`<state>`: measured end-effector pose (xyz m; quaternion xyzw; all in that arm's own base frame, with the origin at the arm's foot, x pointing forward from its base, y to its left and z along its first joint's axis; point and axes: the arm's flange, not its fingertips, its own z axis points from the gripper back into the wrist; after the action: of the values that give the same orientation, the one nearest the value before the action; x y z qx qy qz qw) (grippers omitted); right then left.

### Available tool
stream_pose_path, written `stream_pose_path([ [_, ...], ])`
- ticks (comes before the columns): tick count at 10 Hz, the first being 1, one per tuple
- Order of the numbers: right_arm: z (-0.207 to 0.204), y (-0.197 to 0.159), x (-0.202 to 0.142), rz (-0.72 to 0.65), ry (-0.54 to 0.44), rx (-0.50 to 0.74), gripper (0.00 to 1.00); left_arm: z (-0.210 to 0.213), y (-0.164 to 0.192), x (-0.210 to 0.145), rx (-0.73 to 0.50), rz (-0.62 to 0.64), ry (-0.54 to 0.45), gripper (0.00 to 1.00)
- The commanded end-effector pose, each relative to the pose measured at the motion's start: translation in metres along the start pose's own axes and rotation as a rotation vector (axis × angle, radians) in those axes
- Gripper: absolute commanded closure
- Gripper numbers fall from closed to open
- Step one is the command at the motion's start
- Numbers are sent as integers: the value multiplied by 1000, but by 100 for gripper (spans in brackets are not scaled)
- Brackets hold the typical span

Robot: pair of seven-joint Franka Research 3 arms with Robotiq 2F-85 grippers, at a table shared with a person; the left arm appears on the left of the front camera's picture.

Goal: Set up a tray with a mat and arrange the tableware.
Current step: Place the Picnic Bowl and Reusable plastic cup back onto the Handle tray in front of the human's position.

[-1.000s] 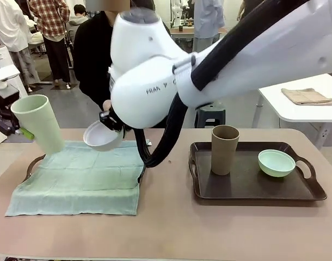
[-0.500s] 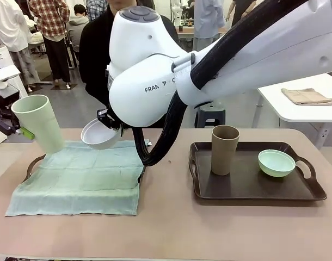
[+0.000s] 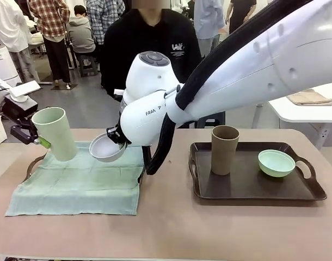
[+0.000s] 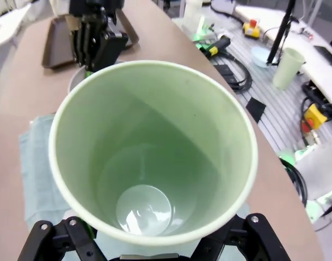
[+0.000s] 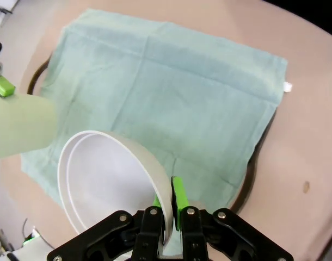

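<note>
Right hand (image 3: 114, 140) lowered, pinching white bowl (image 3: 105, 148) rim above mat (image 3: 81, 179); left hand (image 3: 37, 141) clasps pale green cup (image 3: 55, 133).

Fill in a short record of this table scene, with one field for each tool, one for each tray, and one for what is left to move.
left tool: closed on the pale green cup, held tilted over the mat
right tool: pinching the rim of the white bowl, tilted above the mat's far edge
left tray: covered by the mat, nothing standing free on it
right tray: holds the tan cup, upright, and the mint bowl
left to move: tan cup, mint bowl
</note>
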<state>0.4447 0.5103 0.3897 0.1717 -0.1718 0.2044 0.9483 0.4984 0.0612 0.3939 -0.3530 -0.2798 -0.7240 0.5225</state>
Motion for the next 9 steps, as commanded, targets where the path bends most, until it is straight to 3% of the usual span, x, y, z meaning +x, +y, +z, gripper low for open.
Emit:
stream_pose_path([
  [1, -11, -7, 7, 4, 5, 39, 93, -2, 12, -14, 12, -3, -13, 15],
  [4, -34, -21, 0, -2, 11, 66, 93, -16, 21, -44, -13, 2, -13, 15],
  [9, -65, -28, -12, 18, 54, 82, 93, -27, 30, -66, 45, 9, -24, 15],
])
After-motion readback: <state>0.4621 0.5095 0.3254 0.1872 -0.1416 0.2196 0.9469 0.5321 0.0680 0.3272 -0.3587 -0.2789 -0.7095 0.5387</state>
